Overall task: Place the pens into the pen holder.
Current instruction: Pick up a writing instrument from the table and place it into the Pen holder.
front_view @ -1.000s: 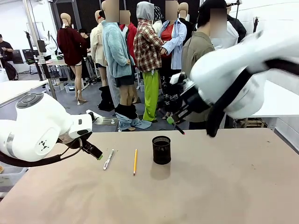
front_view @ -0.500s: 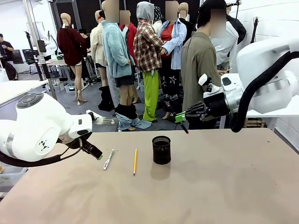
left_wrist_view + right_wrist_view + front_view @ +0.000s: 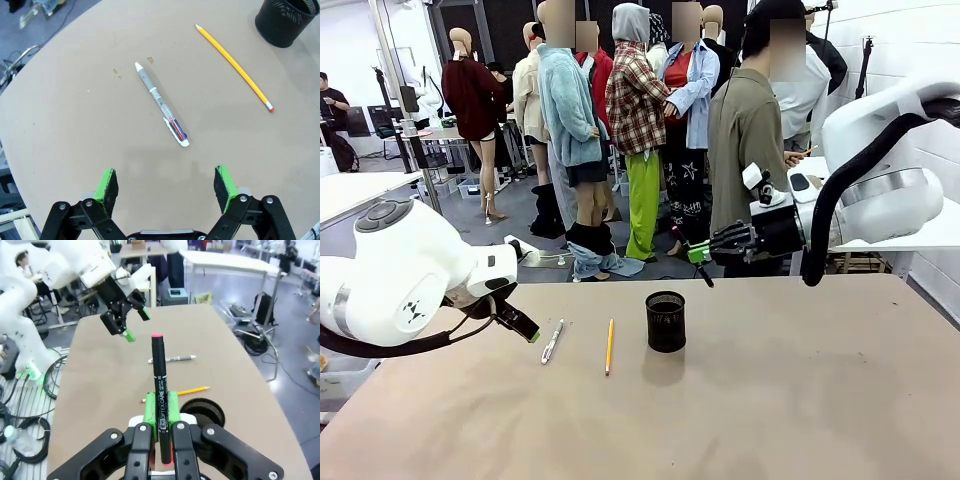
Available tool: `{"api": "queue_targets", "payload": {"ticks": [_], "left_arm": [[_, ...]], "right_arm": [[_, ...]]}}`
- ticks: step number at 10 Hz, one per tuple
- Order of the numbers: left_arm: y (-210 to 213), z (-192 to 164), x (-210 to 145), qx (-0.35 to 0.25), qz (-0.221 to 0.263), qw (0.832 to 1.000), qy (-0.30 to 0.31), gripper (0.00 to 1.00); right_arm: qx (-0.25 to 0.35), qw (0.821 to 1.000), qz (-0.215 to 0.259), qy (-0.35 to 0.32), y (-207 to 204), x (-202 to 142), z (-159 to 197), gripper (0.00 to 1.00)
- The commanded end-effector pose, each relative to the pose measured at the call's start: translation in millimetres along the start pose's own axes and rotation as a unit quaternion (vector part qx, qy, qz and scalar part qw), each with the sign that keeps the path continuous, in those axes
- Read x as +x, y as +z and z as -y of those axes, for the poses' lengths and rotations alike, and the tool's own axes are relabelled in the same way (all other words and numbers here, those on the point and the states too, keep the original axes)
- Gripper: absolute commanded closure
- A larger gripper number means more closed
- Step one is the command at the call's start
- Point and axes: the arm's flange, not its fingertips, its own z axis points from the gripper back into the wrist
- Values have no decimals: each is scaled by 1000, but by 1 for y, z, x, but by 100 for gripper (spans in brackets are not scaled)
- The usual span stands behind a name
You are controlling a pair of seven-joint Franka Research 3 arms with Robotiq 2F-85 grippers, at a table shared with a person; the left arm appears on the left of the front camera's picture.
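Front view, left to right: the left gripper (image 3: 527,331) hangs low over the table (image 3: 770,400), its jaws spread wide with nothing between them. The white pen (image 3: 552,341) lies flat just ahead of these jaws. The yellow pencil (image 3: 609,346) lies beyond the pen, farther from them. The pen holder (image 3: 666,321) stands upright, below and slightly left of the right gripper (image 3: 698,255). The right jaws are clamped on the dark marker (image 3: 707,278), which is tilted in the air, its red end projecting past the fingertips.

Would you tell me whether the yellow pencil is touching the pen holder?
Apart: the left wrist view shows bare table between the yellow pencil and the pen holder.
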Motion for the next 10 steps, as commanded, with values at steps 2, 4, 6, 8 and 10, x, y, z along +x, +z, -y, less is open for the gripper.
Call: {"api": "queue_targets", "payload": {"ticks": [2,4,6,8,10], "left_arm": [[1,-2,-1,0,1,1000,2,0],[1,-2,-1,0,1,1000,2,0],[1,-2,-1,0,1,1000,2,0],[1,-2,-1,0,1,1000,2,0],[1,-2,-1,0,1,1000,2,0]], "right_arm": [[85,992,76,45,-18,-12,14,100],[142,983,110,37,-34,-20,35,100],[159,979,126,31,-46,-30,58,100],[188,973,133,24,-62,-40,80,100],[201,971,128,16,-79,-49,100,100]]}}
